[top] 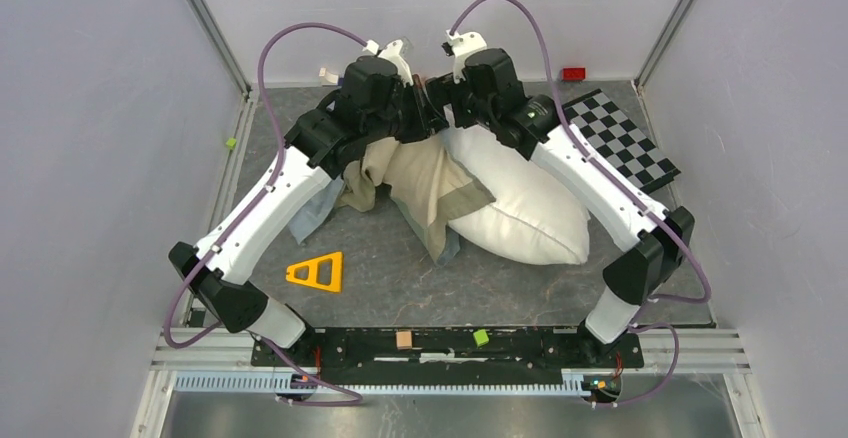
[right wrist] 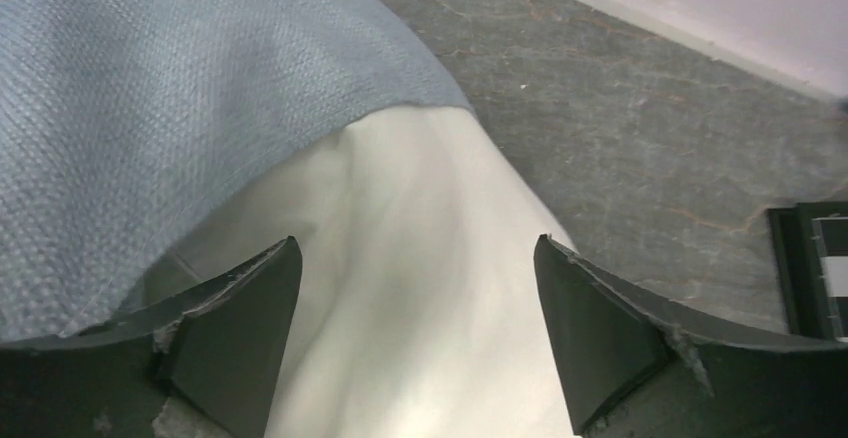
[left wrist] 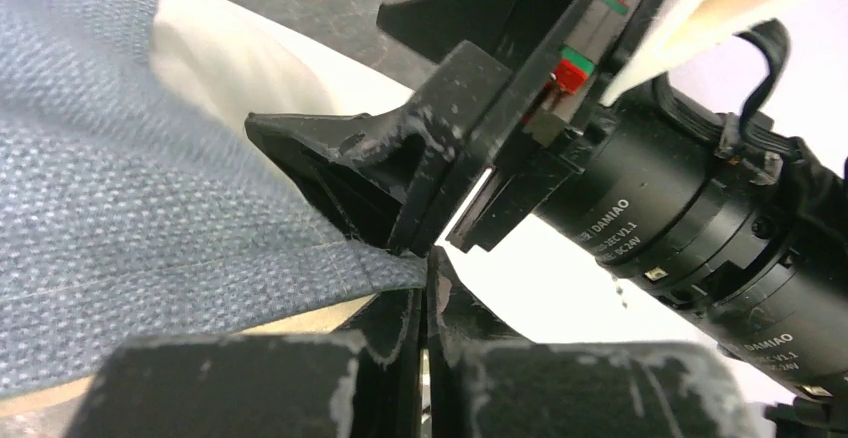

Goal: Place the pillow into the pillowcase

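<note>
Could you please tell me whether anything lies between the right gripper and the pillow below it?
Nothing visible does. In the right wrist view, the bare white pillow shows directly between the open fingers of the right gripper. The blue-grey pillowcase covers the pillow only off to one side.

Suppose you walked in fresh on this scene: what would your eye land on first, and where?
A large plump white fabric pillow lies right of the table's middle, its far end covered by a wrinkled blue-grey and beige cloth pillowcase. Above that end the left tool is shut on the pillowcase's edge and the right tool stands open over the pillow. A black-and-white checkered board lies far right.
</note>
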Motion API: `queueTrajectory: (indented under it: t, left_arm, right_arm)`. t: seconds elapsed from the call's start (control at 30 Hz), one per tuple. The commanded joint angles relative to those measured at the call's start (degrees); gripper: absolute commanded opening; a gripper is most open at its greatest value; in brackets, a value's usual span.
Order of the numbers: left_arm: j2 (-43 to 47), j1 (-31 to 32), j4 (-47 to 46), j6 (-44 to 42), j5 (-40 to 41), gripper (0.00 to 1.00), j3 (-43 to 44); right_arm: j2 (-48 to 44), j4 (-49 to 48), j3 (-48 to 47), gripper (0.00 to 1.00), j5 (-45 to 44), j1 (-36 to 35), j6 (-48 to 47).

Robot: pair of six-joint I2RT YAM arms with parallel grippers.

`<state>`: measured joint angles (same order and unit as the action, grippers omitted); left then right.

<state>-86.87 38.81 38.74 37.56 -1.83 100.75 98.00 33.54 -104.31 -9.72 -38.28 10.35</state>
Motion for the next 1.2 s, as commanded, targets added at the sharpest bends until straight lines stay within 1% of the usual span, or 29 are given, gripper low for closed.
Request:
queueTrajectory:
  t: [0.0, 0.07, 0.13, 0.17, 0.27, 0.33, 0.43, 0.5, 0.6, 0.67, 0.73, 0.83, 0.87, 1.03, 1.07, 1.1, 1.13, 1.17]
  left_arm:
    - [-1.0, -1.7, 1.8, 4.6, 2.3, 0.02, 2.4]
    - [-1.2, -1.8, 2.1, 4.7, 3.2, 0.02, 2.9]
    - [-1.4, -1.9, 2.1, 4.9, 3.3, 0.02, 3.0]
    - [-1.5, -1.9, 2.1, 5.0, 3.4, 0.02, 3.0]
    - [-1.7, -2.1, 2.4, 5.1, 3.5, 0.02, 2.9]
    - [-1.9, -2.2, 2.4, 5.1, 3.3, 0.02, 2.8]
    - [-2.4, -2.2, 2.2, 5.5, 2.6, 0.02, 2.7]
    - [-2.6, -2.2, 2.0, 5.8, 2.4, 0.02, 2.5]
    - [-2.3, -2.3, 1.9, 5.8, 2.7, 0.02, 2.4]
    - [-2.1, -2.2, 2.0, 5.6, 2.9, 0.02, 2.4]
    - [-2.1, -2.2, 2.0, 5.4, 3.0, 0.02, 2.5]
    - [-2.3, -2.2, 2.0, 5.4, 2.6, 0.02, 2.5]
    - [-2.3, -2.2, 1.9, 5.4, 2.6, 0.02, 2.6]
    - [-1.7, -2.2, 2.0, 4.5, 2.1, 0.03, 2.9]
    - [-1.2, -2.2, 2.0, 4.2, 1.4, 0.02, 3.0]
    - [-0.8, -2.2, 2.0, 3.8, 0.5, 0.03, 3.4]
    - [-0.1, -2.1, 2.1, 3.4, 0.3, 0.02, 3.8]
    - [0.6, -1.9, 2.5, 2.7, -0.1, 0.03, 4.7]
  right_arm:
    - [-12.1, -2.8, 1.6, 0.98, 2.6, -0.6, -5.2]
    - [-17.2, -3.2, 6.5, 0.98, 2.9, -0.9, -7.2]
    - [-22.2, -2.3, 11.6, 0.98, 1.3, -2.0, -9.8]
    - [-24.9, -2.3, 15.5, 0.98, -0.1, -2.7, -11.5]
    - [-33.7, -2.6, 25.8, 0.98, -0.3, -3.2, -14.3]
    - [-37.8, -1.9, 29.6, 0.98, -1.0, -3.4, -14.7]
    - [-42.9, -3.5, 33.7, 0.98, -3.0, -3.4, -14.2]
    - [-43.3, -2.2, 33.1, 0.98, -1.8, -3.3, -14.2]
    - [-41.6, 3.6, 32.1, 0.98, -2.8, -3.5, -15.5]
    - [-41.1, 6.3, 34.3, 0.98, -2.1, -4.3, -16.8]
    - [-41.0, 7.4, 37.0, 0.98, -2.3, -7.3, -16.7]
    - [-40.2, 7.6, 40.9, 0.98, -7.3, -13.2, -15.5]
    - [-39.7, 7.6, 41.7, 0.98, -8.5, -14.2, -15.2]
    - [-36.2, 4.5, 45.2, 0.98, -15.8, -15.8, -15.2]
    - [-34.6, 4.6, 43.9, 0.9, -17.6, -15.8, -15.0]
    - [-33.0, 5.8, 41.3, 0.76, -18.1, -15.8, -14.9]
    - [-31.2, 7.1, 37.0, 0.56, -17.2, -15.8, -14.5]
    - [-30.2, 7.7, 32.4, 0.27, -15.2, -16.0, -13.9]
